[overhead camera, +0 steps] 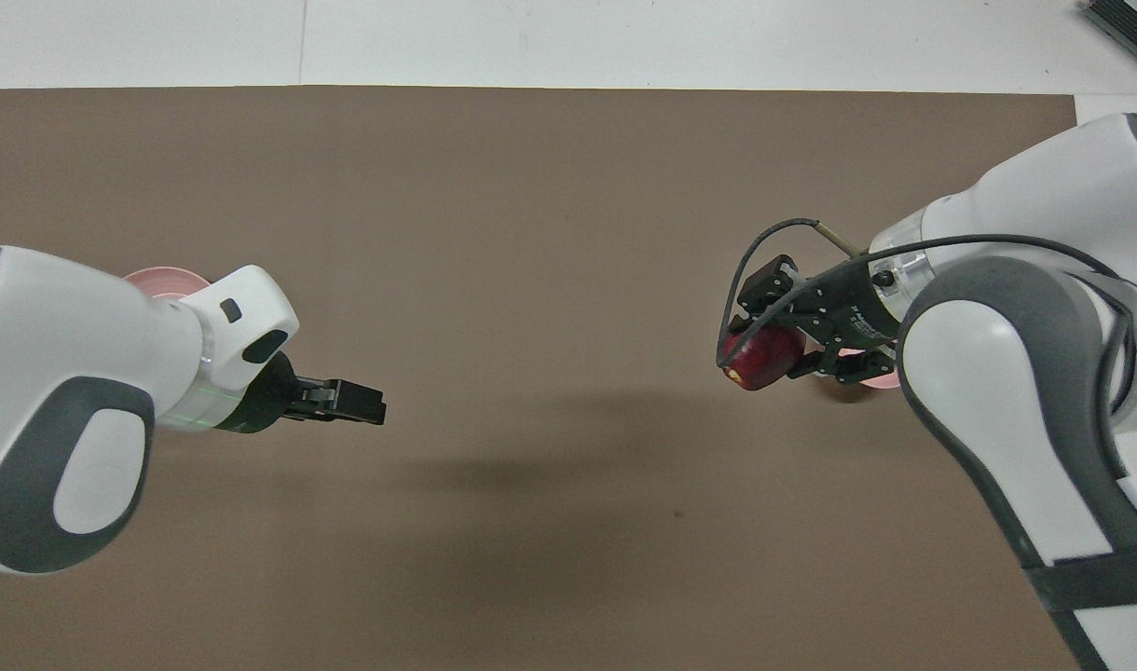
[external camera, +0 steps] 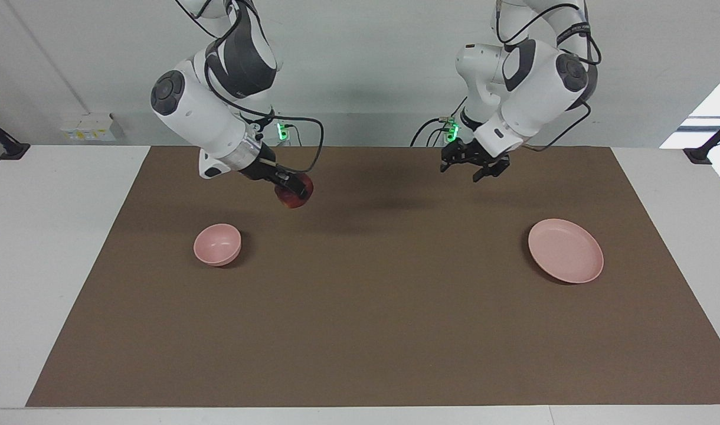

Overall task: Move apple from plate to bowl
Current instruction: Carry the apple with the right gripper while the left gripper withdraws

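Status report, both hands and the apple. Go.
Right hand shut on apple, airborne over mat, short of bowl. Left hand open, holding nothing, above mat. Plate bare. Nothing in the way.

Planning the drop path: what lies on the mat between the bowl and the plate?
Nothing: in the facing view, bare brown mat runs from the bowl to the plate.
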